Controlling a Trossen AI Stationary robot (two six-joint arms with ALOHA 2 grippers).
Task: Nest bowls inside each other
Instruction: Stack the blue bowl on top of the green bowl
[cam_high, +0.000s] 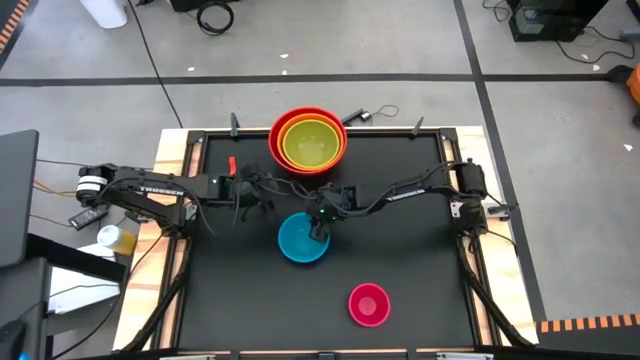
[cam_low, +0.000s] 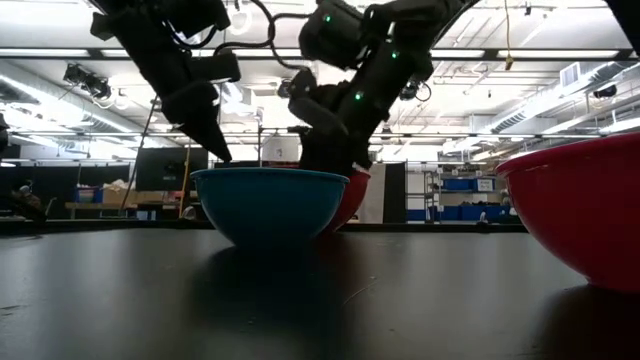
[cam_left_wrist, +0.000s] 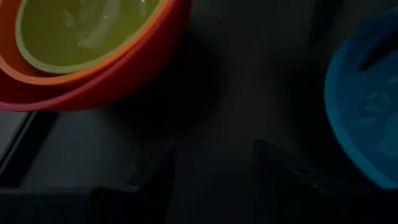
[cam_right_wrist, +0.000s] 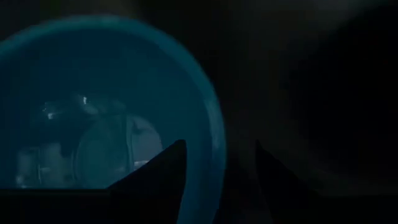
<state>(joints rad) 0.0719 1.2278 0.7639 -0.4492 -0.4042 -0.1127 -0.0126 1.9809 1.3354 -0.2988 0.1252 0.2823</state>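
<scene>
Bowls: yellow-green (cam_high: 311, 146) sits in orange (cam_high: 287, 128) in red (cam_high: 274, 146); right claw (cam_right_wrist: 217, 165) parted astride blue bowl's (cam_high: 297, 241) rim.

Lying directly on the black tabletop (cam_high: 230, 300) — red bowl (cam_high: 277, 135) at the far edge, blue bowl (cam_high: 299, 242) mid-surface, pink bowl (cam_high: 369, 304) sitting nearer, well apart.

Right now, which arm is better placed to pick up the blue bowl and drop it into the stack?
The right. Its gripper straddles the blue bowl's rim, one finger inside and one outside, jaws open. The left gripper hangs open over bare mat between the blue bowl and the red, orange and yellow-green stack.
</scene>
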